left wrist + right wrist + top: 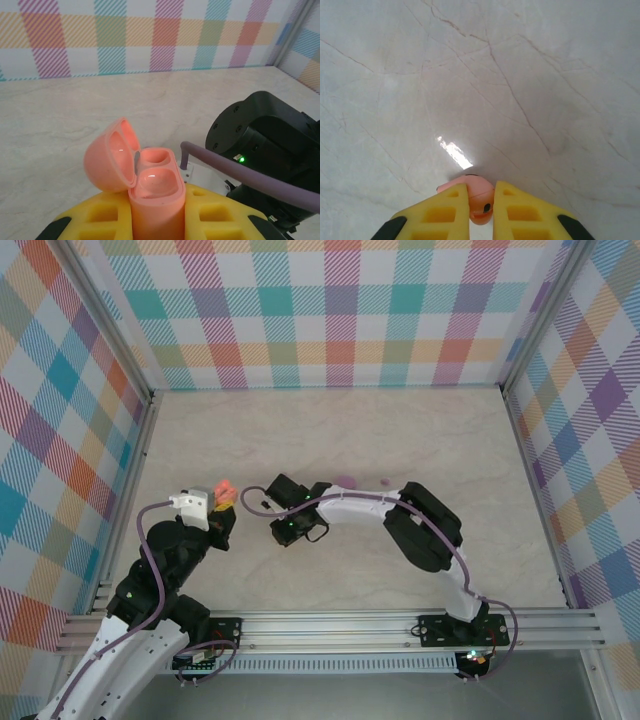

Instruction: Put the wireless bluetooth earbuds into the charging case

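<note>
One salmon-orange earbud [479, 202] is pinched between the yellow fingers of the right gripper [481, 189], low against the table [530, 80]. The left gripper [160, 207] is closed around the orange charging case [156, 224], which stands upright with its lid [107, 160] open and both wells [157, 181] looking empty. The earbud is small and round, so it may slip or turn in the grip during the lift. If it arrives rotated it probably will not seat in a well, and pushing could tilt the case
</note>
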Robot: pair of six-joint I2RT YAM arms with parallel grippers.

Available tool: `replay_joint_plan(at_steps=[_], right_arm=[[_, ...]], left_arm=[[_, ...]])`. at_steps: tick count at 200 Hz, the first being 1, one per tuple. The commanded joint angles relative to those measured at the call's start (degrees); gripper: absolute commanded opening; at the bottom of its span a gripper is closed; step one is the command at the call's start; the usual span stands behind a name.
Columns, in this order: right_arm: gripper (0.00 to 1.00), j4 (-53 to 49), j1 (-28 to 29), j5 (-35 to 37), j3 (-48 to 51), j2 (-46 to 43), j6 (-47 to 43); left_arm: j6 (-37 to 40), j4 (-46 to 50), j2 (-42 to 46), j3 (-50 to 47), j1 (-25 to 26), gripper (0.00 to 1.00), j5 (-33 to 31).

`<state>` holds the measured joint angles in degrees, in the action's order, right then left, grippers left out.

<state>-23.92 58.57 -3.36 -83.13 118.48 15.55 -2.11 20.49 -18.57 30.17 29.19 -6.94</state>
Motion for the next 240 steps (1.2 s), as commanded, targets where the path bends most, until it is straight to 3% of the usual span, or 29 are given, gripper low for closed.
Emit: replay_joint_plan(at_steps=[1, 44, 92, 140, 186, 213, 240], right_arm=[[0.10, 4.3, -0.4, 3.0, 4.2, -7.0, -2.7], [0.10, 11.8, -4.3, 5.9, 14.2, -18.4, -3.8], [0.10, 10.7, -9.0, 10.7, 19.8, -30.6, -9.7], [0.09, 9.4, -9.4, 15.6, 21.3, -43.3, -17.0], [0.09, 8.4, -9.3, 13.0, 20.4, -52.4, -22.9], [0.09, 8.7, -9.4, 12.2, 19.4, -53.4, -27.7], [0.10, 8.9, -9.2, 6.3, 18.0, -53.6, -32.9]], left_arm=[[1.1, -6.4, 0.5, 0.0, 0.4, 0.00, 7.8], [2.1, -13.2, -3.5, -0.1, 0.4, 0.00, 17.5], [2.4, -22.6, -11.4, 0.2, 0.4, 0.00, 27.8], [5.2, -35.1, -20.3, 0.1, 0.4, 0.00, 39.0], [6.3, -43.3, -29.8, 2.7, 0.5, 0.00, 42.9], [5.0, -48.7, -34.7, 3.6, 0.5, 0.00, 44.3], [4.4, -50.9, -38.5, 5.5, 0.5, 0.00, 47.4]])
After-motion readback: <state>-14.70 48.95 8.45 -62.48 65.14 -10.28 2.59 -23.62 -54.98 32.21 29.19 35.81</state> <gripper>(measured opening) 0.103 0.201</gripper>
